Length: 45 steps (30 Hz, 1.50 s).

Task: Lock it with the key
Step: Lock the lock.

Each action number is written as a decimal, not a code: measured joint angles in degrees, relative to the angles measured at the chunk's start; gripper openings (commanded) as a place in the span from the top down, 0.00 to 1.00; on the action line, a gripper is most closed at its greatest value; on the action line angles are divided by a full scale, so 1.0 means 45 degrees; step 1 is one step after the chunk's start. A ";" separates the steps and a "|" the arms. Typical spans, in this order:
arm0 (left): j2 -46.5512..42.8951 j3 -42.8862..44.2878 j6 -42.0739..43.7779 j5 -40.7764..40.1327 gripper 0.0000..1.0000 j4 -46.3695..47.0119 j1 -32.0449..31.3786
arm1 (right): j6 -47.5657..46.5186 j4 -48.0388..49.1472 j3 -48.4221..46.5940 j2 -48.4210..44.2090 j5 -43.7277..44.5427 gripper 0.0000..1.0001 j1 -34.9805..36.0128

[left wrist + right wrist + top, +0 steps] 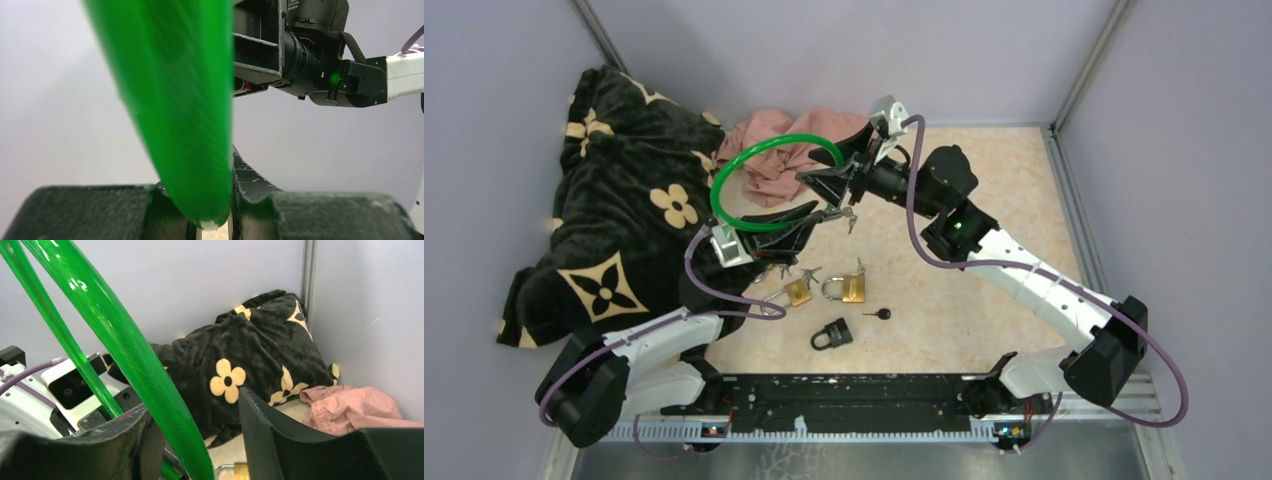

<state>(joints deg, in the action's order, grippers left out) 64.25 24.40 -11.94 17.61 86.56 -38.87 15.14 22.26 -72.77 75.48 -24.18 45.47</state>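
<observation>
**Padlocks:** three were counted in the lower centre of the top view: one brass padlock (797, 293), a second brass padlock (846, 290) just beside it, and one black padlock (832, 335) below them.

**Keys:** one loose black-headed key (881, 314) was recorded right of the black padlock. One key bunch (807, 272) was noted above the brass pair and one hanging bunch (851, 218) at mid-frame; their separate keys were too small to be counted.

**Cable:** one green cable loop (774, 180) was listed, upper centre.

**Textiles:** two were entered, one black flowered blanket (614, 200) at the left and one pink cloth (774, 150) at top centre.

**Robot arms:** two were logged, left arm (654, 340) and right arm (1024, 275).
</observation>
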 measured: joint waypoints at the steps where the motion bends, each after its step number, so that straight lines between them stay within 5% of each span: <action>1: -0.0005 0.0000 0.0005 -0.0005 1.00 0.0000 0.0000 | -0.0044 -0.0102 0.0000 0.0000 -0.0015 0.42 0.0000; 8: -0.0058 -0.0005 -0.0097 -0.0287 1.00 0.0000 0.0000 | -0.0588 -0.1316 -0.0194 0.0000 -0.0330 0.08 0.0005; 25: -0.0155 -0.0005 -0.0525 -0.1069 1.00 0.0005 0.0000 | -0.0670 -0.4279 -0.0797 -0.0257 -0.3526 0.02 -0.1962; 28: -0.0160 -0.0005 -0.0520 -0.1069 1.00 0.0005 0.0000 | -0.0238 -0.4376 -0.0267 -0.0525 -0.4352 0.09 -0.2560; 32: -0.0160 -0.0005 -0.0525 -0.1059 1.00 0.0005 0.0000 | 0.1549 -0.2948 0.1001 -0.0680 -0.5746 0.39 -0.3619; 40: -0.0160 -0.0005 -0.0525 -0.1039 1.00 0.0005 0.0000 | 0.4240 -0.0952 0.1962 0.0112 -0.7130 0.38 -0.4002; 45: -0.0160 -0.0005 -0.0534 -0.1020 1.00 0.0005 0.0000 | 0.4799 -0.0136 0.2176 0.0151 -0.7456 0.57 -0.3963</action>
<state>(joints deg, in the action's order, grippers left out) 63.53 24.38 -14.35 13.02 86.59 -38.87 36.73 21.65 -62.98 76.16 -57.74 27.64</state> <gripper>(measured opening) 0.224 0.546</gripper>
